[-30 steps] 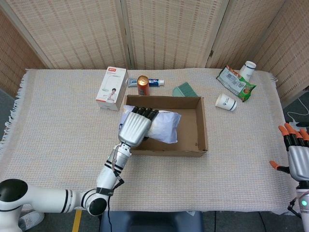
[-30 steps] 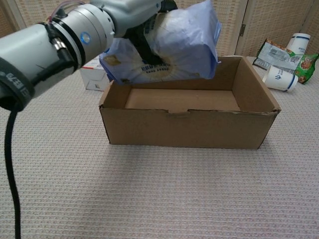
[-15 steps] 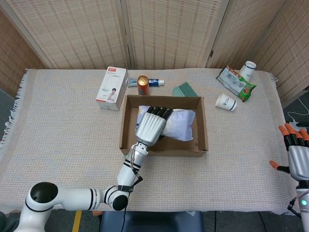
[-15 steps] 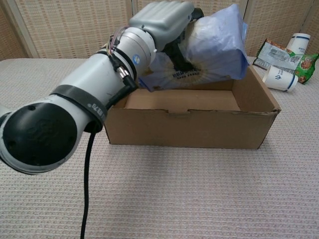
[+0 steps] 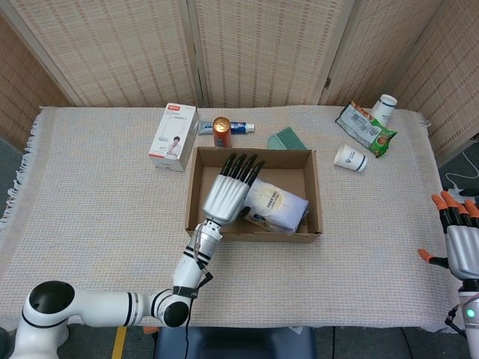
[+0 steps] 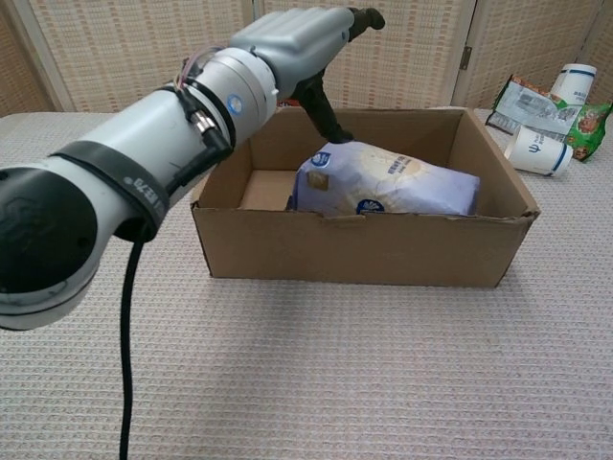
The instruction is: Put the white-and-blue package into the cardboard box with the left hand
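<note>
The white-and-blue package lies inside the cardboard box, toward its right half, and shows above the front wall as the package in the chest view. My left hand hovers over the box's left part with its fingers stretched out and apart, holding nothing. In the chest view the left hand is above the box, clear of the package. My right hand is at the table's right edge, fingers spread, empty.
Behind the box stand a white carton, an orange can, a toothpaste tube and a green object. At the back right are a snack bag and two paper cups.
The left hand carried the package rightward over the box, then let it go. The package dropped into the box and the fingers straightened out.
</note>
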### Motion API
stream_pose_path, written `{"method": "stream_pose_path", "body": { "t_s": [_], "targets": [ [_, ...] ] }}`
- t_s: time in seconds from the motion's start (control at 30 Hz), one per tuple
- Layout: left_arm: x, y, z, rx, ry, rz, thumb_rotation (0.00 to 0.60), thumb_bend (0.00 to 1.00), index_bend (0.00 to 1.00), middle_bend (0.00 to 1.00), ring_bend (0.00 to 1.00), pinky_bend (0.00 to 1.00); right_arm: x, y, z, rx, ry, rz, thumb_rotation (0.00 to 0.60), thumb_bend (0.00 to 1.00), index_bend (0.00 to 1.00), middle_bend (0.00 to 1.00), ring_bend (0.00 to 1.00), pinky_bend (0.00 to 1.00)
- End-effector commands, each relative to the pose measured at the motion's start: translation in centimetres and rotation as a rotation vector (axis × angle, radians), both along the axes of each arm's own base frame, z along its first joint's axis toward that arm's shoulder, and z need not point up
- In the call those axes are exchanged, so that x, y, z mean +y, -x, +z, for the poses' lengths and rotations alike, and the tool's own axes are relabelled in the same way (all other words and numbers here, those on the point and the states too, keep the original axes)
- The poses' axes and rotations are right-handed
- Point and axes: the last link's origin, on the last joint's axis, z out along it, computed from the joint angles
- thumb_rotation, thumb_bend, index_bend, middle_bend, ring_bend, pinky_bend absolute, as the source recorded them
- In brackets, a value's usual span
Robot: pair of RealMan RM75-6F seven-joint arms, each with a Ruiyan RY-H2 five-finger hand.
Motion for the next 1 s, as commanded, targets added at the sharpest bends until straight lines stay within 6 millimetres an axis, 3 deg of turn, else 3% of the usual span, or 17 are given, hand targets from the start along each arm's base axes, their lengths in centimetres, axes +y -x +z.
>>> {"method": "stream_pose_path", "body": {
  "t_s": [0.03,0.2,0.47,0.77,1.0],
  "targets": [
    [-0.8,0.8,1.9,-0.038,-0.004,0.054,0.6,0.18,0.0,0.0,0.0,0.05,0.0,0.0,0.0,0.0,0.0,-0.001,0.6,0.0,0.05,0.0,0.0,0.0],
    [-2.7,2.7,6.1,-0.061,-0.094,0.11,0.6,0.2,0.0,0.0,0.0,0.06,-0.1,0.0,-0.2,-0.001,-0.007,-0.002,0.6,0.0,0.05,0.0,0.0,0.0],
    [-0.8,6.8,12.6,0.017,-0.278,0.197,0.6,0.24,0.0,0.0,0.0,0.07,0.0,-0.2,-0.6,0.003,-0.019,0.004,0.6,0.0,0.05,0.0,0.0,0.0],
    [-3.2,13.9,15.9,0.135,-0.352,0.3,0.6,0.26,0.0,0.0,0.0,0.09,0.1,-0.2,-0.8,0.005,-0.03,0.002,0.6,0.0,0.05,0.0,0.0,0.0],
    [-5.9,19.7,16.3,0.179,-0.295,0.385,0.6,0.26,0.0,0.0,0.0,0.12,0.5,-0.6,-0.9,0.008,-0.031,0.019,0.6,0.0,0.05,0.0,0.0,0.0]
  ]
}}
